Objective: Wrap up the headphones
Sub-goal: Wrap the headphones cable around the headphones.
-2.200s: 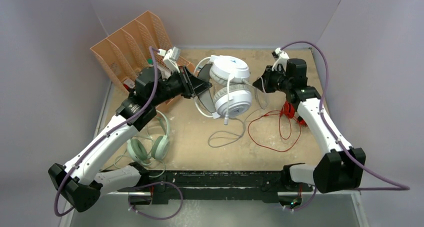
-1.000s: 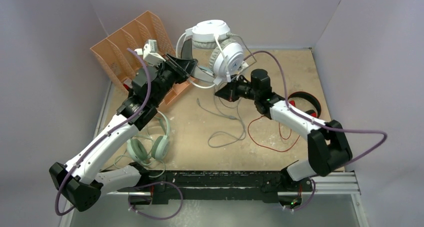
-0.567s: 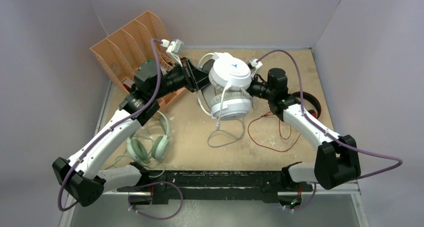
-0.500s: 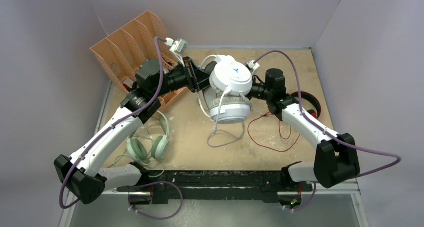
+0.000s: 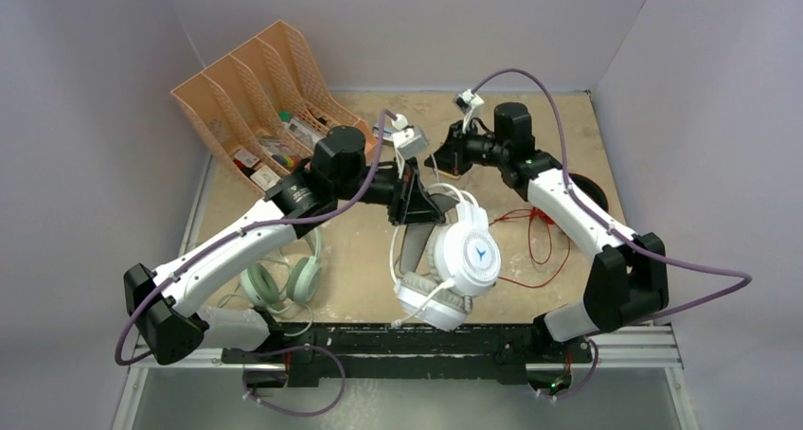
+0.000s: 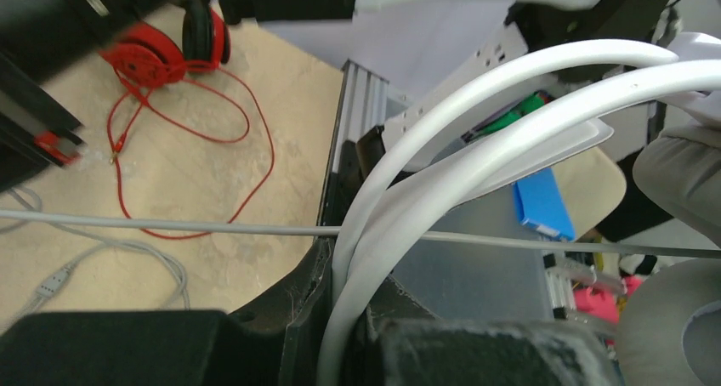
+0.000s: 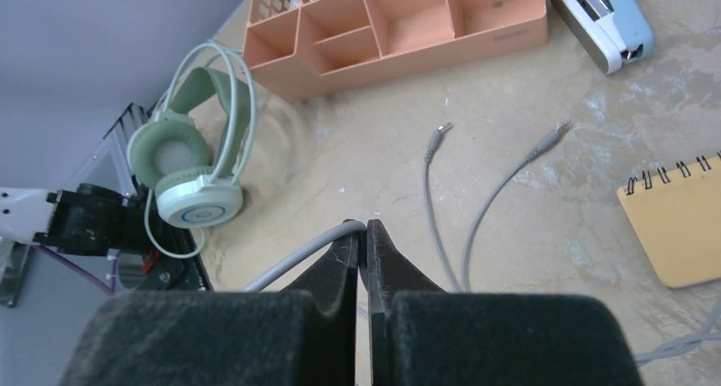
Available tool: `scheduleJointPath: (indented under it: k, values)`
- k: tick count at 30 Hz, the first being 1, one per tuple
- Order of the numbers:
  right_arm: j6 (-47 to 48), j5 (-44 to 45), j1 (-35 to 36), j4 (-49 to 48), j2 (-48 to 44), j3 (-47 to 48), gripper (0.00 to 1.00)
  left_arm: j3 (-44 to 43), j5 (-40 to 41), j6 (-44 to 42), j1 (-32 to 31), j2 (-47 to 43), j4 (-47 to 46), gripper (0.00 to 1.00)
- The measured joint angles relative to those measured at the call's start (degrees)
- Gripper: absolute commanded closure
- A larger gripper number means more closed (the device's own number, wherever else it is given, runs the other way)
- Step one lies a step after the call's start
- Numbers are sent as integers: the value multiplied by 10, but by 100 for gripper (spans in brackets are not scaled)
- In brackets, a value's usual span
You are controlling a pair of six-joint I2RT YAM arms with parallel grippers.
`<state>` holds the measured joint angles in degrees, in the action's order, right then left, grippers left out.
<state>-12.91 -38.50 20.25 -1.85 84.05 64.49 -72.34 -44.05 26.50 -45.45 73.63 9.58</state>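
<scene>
The white headphones (image 5: pixel 462 262) hang over the table's front middle. My left gripper (image 5: pixel 415 201) is shut on their white headband (image 6: pixel 442 148), which runs up between the jaws (image 6: pixel 357 292). Their grey cord (image 6: pixel 170 225) stretches taut across the left wrist view. My right gripper (image 5: pixel 443 155) is shut on that grey cord (image 7: pixel 289 263) at its fingertips (image 7: pixel 364 226), behind the left gripper. The red and black headphones (image 5: pixel 579 189) lie at the right, partly behind the right arm, with their red cord (image 5: pixel 530 252) loose on the table. The mint-green headphones (image 5: pixel 279 280) lie at the front left.
An orange file rack (image 5: pixel 251 89) stands at the back left. In the right wrist view an orange organiser (image 7: pixel 391 20), a stapler (image 7: pixel 605 19) and a yellow notebook (image 7: pixel 680 226) lie on the table. Loose grey cord ends (image 7: pixel 438 144) lie below the right gripper.
My left arm has swung the white headphones from the table's middle toward the front. My right gripper has moved left, drawing the grey cord taut.
</scene>
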Motion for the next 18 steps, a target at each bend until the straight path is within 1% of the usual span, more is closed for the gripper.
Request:
scheduleJointPath:
  k: [4,8,11,13,16,18]
  values:
    - [-12,2,0,40,2,46,100,-11,32,-71,-21,3,85,100]
    - [-13,31,0,98,2,83,100,-31,104,-142,-33,4,181,100]
    - [-8,55,-1,144,-3,108,100,-36,179,-183,-52,9,243,100]
    - [-4,65,-1,171,-7,128,100,-36,240,-203,-79,23,280,100]
    - [7,80,-1,210,-15,167,100,-31,324,-217,-120,50,310,100]
    - [14,87,-1,232,-23,188,100,-19,376,-217,-136,61,319,100]
